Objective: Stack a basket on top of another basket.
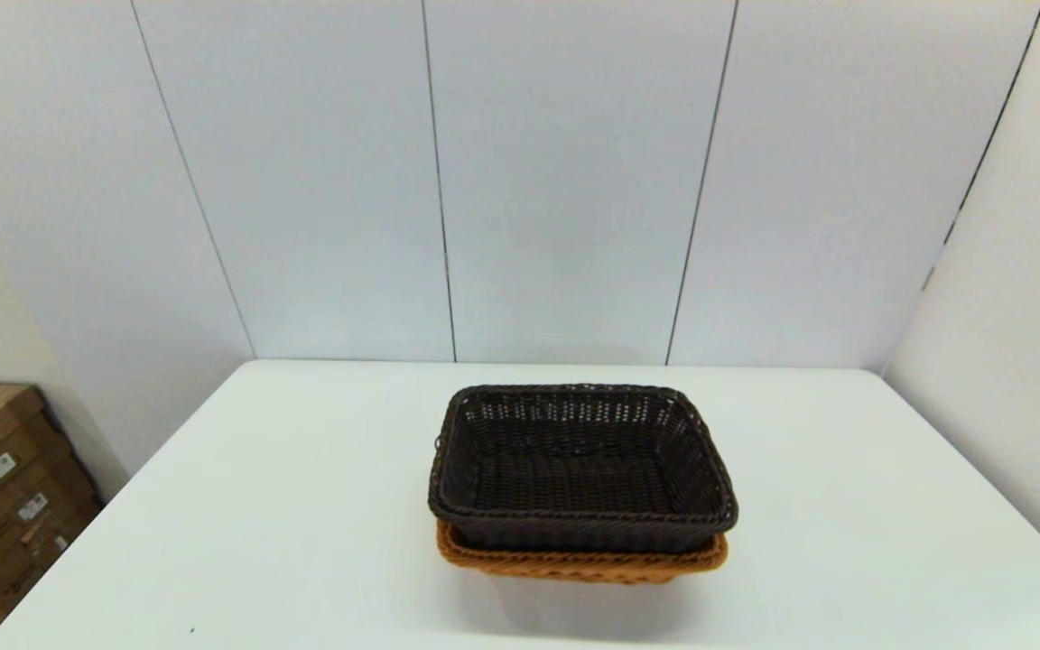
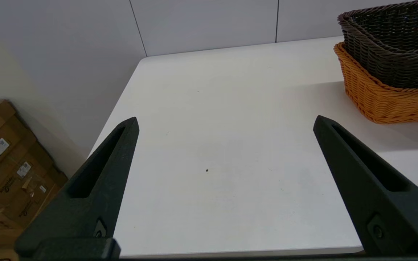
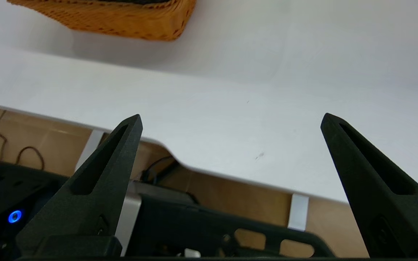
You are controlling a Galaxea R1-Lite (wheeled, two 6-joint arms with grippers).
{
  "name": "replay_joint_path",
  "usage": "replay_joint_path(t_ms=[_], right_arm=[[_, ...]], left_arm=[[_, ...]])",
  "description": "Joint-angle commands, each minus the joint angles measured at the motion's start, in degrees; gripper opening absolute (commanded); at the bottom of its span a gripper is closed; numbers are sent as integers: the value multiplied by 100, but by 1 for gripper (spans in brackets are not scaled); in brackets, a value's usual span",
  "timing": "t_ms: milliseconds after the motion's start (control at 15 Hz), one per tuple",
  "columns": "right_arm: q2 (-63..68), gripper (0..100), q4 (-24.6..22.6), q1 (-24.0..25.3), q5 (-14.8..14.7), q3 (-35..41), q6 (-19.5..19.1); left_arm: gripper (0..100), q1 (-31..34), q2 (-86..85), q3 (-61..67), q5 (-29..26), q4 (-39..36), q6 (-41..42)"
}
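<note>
I see the dark basket [image 1: 581, 469] nested in the orange basket [image 1: 574, 561] mid-table, so the stack looks done, though I can't confirm it sits level. My left gripper [image 2: 225, 123] and right gripper [image 3: 230, 119] are spread wide, empty, near the table's edge.

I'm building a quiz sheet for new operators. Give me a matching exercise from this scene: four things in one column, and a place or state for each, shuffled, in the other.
1. dark brown basket
2. orange-tan basket
3. left hand
4. cardboard boxes

A. open, over bare table beside the baskets
B. on the floor, left of the table
C. nested on top
D. underneath, resting on the white table

Pairs: 1-C, 2-D, 3-A, 4-B
</note>
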Motion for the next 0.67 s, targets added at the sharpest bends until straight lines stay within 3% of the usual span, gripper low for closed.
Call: replay_joint_path(t_ms=[67,533,667], right_arm=[[-216,100,-519,100,-232,281,36],[-1587,100,-510,73,-250,281,80],[-1587,100,-519,64,-575,307,80]], left_arm=[[100,2,-9,-1,0,1,0],[100,2,-9,-1,0,1,0],[100,2,-9,-1,0,1,0]])
